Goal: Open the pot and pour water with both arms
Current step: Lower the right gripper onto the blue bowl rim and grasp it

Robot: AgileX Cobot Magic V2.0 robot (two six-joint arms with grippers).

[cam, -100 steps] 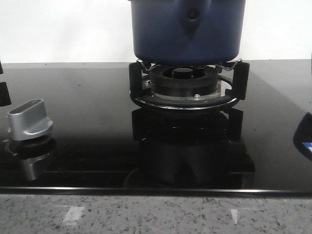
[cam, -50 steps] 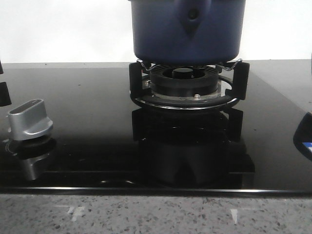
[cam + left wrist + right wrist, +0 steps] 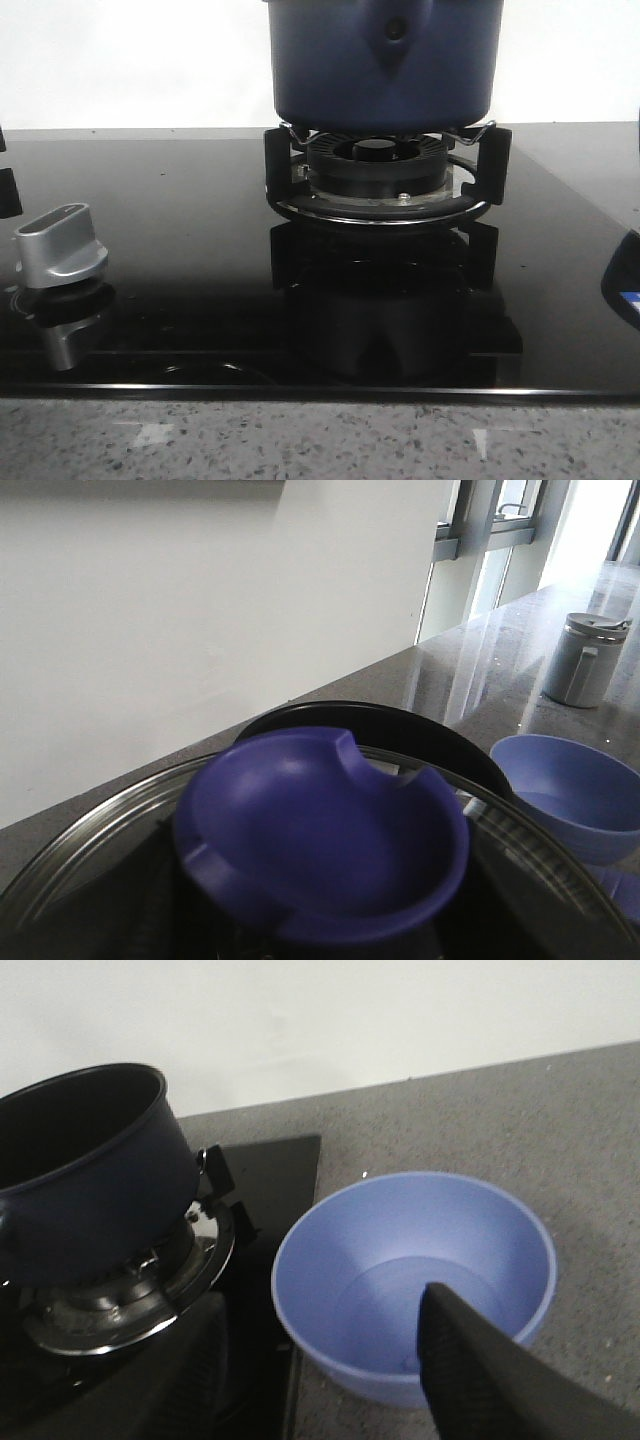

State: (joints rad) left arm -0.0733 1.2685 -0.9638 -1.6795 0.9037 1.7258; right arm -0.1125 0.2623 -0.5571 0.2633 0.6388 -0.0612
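Observation:
The dark navy pot (image 3: 385, 60) stands on the gas burner (image 3: 380, 175), and its handle mount with a round hole faces me. In the right wrist view the pot (image 3: 90, 1190) is open, with no lid. My left gripper is hidden under the glass lid (image 3: 70, 860) and holds it by its blue knob (image 3: 320, 830), above and beside the pot's dark mouth (image 3: 400, 725). My right gripper (image 3: 330, 1400) is open and empty, and its fingers (image 3: 490, 1380) spread over the near rim of the light blue bowl (image 3: 415, 1270).
A silver stove knob (image 3: 62, 245) sits at the left of the black glass hob (image 3: 180, 200). The bowl (image 3: 570, 790) rests on the grey counter right of the hob. A grey canister (image 3: 585, 660) stands farther along the counter. A white wall is behind.
The pot and burner have not moved. Only a faint reflection near the front edge of the glass hob shifts.

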